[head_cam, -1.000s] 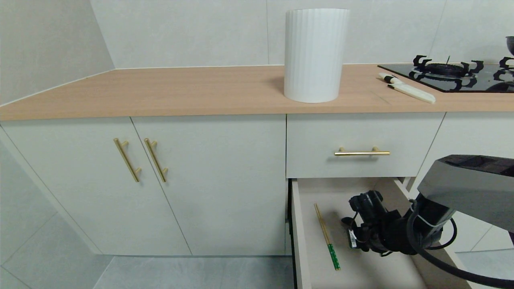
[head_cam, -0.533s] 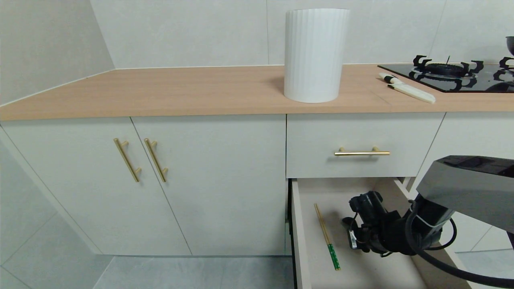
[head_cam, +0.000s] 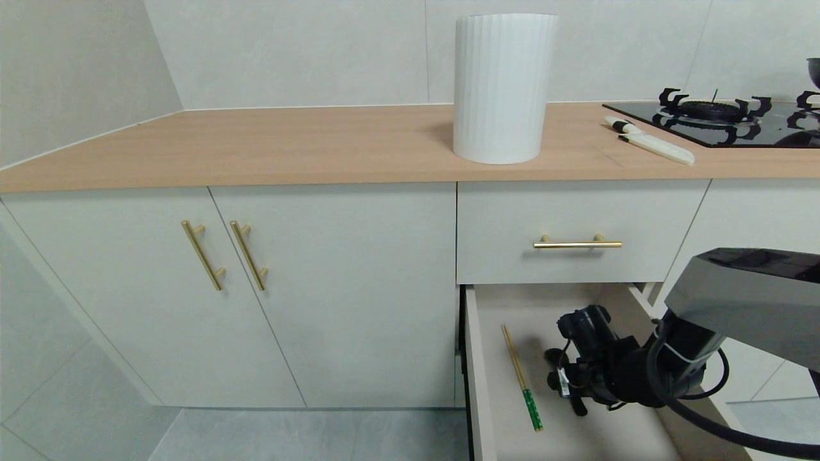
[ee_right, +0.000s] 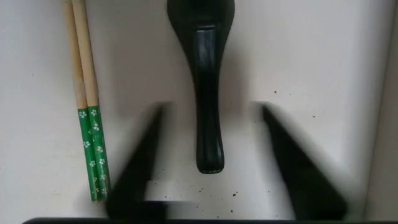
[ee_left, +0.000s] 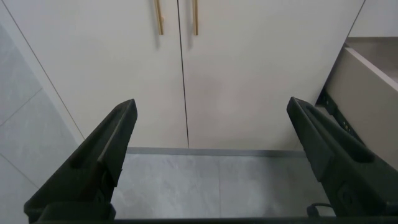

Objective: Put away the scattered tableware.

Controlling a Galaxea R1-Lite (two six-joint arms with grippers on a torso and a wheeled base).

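Shift: right pincer [head_cam: 566, 384] has opened its fingers wide inside the drawer since a second ago; nothing else has moved.
Spoon: dark glossy spoon [ee_right: 208, 93] lies flat on the drawer floor, directly between the right pincer's [ee_right: 211, 112] spread fingers and not pinched. Its long axis runs along the fingers, handle end nearest the wrist.
Chopsticks: pair of wooden chopsticks with green ends [ee_right: 87, 109] lies just to the pincer's left, parallel to the spoon.
Drawer: pale open lower drawer [head_cam: 477, 358] surrounds the pincer.
Other arm: left pincer [ee_left: 210, 112] is spread wide and empty, well apart from the drawer, so the right arm is nearer.
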